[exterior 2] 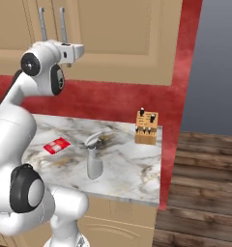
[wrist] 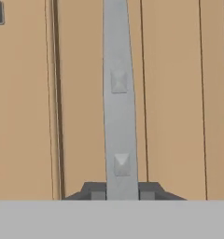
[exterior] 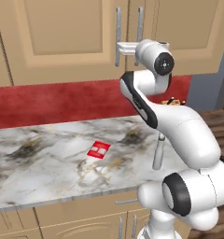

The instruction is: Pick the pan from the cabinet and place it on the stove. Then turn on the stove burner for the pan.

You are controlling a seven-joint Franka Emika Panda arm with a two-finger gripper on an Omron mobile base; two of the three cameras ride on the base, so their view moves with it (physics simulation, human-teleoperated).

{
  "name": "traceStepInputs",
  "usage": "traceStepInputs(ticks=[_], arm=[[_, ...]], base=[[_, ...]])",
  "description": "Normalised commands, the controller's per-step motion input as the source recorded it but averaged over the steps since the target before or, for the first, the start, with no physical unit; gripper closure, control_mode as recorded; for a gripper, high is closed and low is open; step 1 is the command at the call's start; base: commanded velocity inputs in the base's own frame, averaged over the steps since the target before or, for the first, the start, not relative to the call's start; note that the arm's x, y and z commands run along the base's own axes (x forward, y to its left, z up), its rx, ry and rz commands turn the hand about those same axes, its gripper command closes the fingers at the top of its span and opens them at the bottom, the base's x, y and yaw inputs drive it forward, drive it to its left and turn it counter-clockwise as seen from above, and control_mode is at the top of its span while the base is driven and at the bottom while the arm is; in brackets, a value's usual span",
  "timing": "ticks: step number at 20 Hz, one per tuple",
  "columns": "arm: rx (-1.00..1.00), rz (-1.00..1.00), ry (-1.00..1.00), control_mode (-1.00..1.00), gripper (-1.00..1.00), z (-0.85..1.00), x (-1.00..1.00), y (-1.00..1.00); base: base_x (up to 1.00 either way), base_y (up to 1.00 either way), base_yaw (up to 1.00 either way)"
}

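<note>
The cabinet hangs above the counter, light tan wood with two recessed-panel doors, both closed, so the pan is not in sight. Two long vertical silver bar handles sit side by side where the doors meet. The gripper reaches flat against the right handle; in the hand view the smooth grey bar runs straight up between the two dark fingertips, which sit just either side of it. The jaws appear closed around the bar, pinching it, though contact itself is hard to confirm.

Below the cabinet runs a mottled red backsplash. The counter is polished marble, white with grey and ochre veining, over tan drawer fronts. On it lies a small flat red and white card. Near the front edge stands a slim grey spray bottle, upright. At the far right corner a blocky wooden knife block holds black-handled knives. Beyond the counter's end lies dark wooden plank floor beside a grey wall.
</note>
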Motion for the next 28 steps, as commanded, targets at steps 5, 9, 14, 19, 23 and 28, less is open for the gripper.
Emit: traceStepInputs(ticks=[5, 9, 14, 19, 23, 28], arm=[[0.00, 0.04, 0.05, -1.00, 1.00, -0.23, -0.25, -0.01], [0.00, 0.05, 0.00, -1.00, 1.00, -0.19, -0.54, -0.15], [0.00, 0.05, 0.00, -1.00, 1.00, -0.21, -0.69, -0.23], [0.00, 0.03, 0.00, -1.00, 1.00, -0.13, -0.69, -0.18], [0.00, 0.00, 0.01, -1.00, 1.00, -0.01, -0.70, -0.18], [0.00, 0.00, 0.03, -1.00, -1.00, -0.02, -0.65, -0.13]], base=[[0.00, 0.00, 0.00], [0.00, 0.00, 0.00], [0.00, 0.00, 0.00], [0.00, 0.00, 0.00], [0.00, 0.00, 0.00], [0.00, 0.00, 0.00]])
